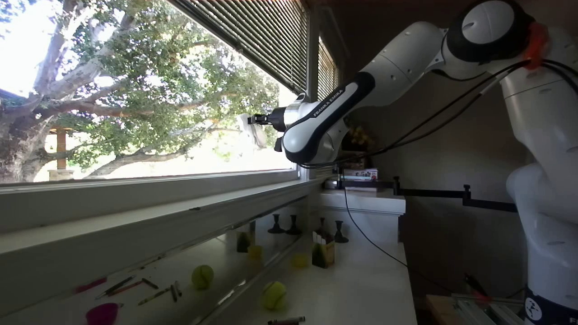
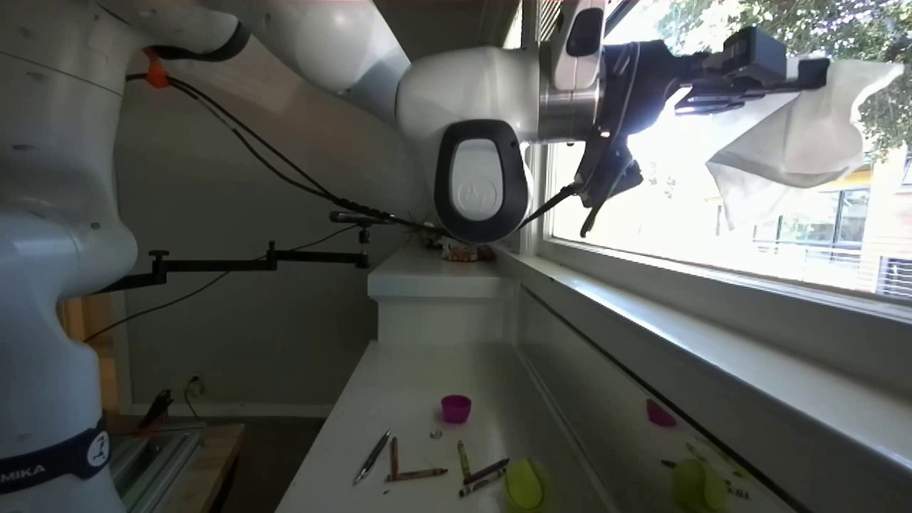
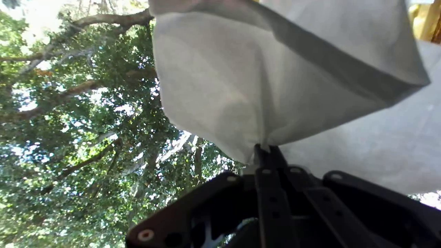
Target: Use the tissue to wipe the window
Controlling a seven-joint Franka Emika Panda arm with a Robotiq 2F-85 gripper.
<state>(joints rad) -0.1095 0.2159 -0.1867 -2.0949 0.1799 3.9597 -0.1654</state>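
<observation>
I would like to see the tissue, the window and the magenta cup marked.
Tissue [image 3: 220,72]: in the wrist view, on its wide loose part.
Window [image 1: 158,95]: in an exterior view, on its glass pane.
Magenta cup [image 2: 456,412]: in an exterior view, on its outer wall.

Window [image 1: 149,104] cut off in both exterior views; tissue [image 3: 213,79] cropped in wrist view

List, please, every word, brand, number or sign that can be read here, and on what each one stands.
"FRANKA EMIKA": robot arm, in an exterior view.
"MIKA", cut off by the picture's edge: dark base band, in an exterior view.
Edge lettering on that band: perhaps "F", not sure.
Round emblem on that band: no readable letters.
Stacked books, crayons: any print is too small or blurred to read.
Numbers: none readable.
</observation>
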